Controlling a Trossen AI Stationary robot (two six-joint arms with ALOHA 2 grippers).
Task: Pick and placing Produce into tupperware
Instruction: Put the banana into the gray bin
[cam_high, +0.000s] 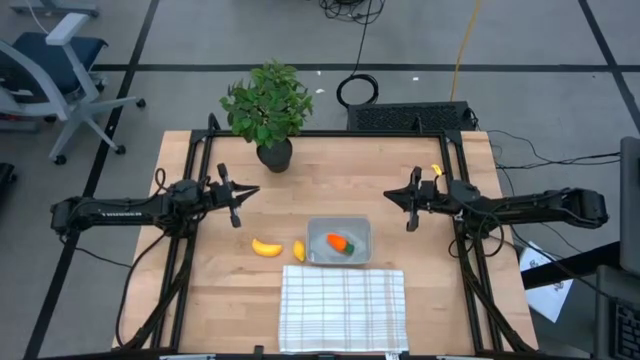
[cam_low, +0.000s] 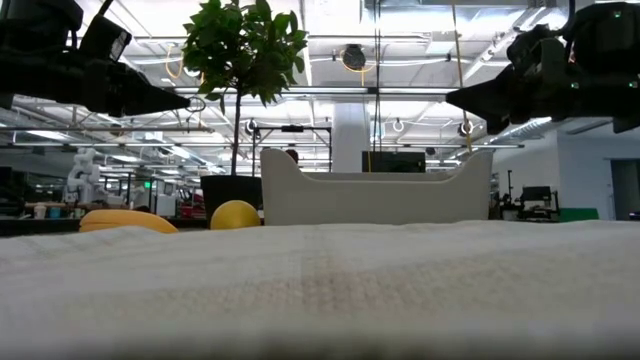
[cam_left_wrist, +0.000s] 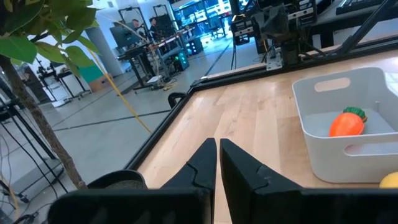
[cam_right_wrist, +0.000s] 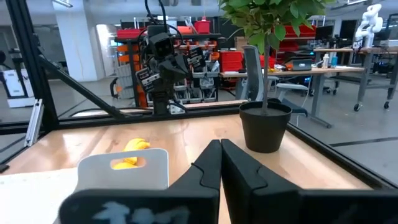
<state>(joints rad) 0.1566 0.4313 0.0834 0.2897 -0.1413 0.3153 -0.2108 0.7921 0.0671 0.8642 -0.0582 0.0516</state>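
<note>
The orange carrot with its green top lies inside the clear-greyish tupperware, also seen in the left wrist view as carrot in the tub. The curved banana and the small yellow lemon piece rest on the wood just left of the tub. My left gripper hovers shut above the table's left part, well clear of the produce. My right gripper hovers shut above the table to the tub's far right.
A leafy potted plant stands at the table's far middle. A white checked cloth lies at the near edge, just in front of the tub. A black frame rail borders the table. Bare wood lies between the grippers.
</note>
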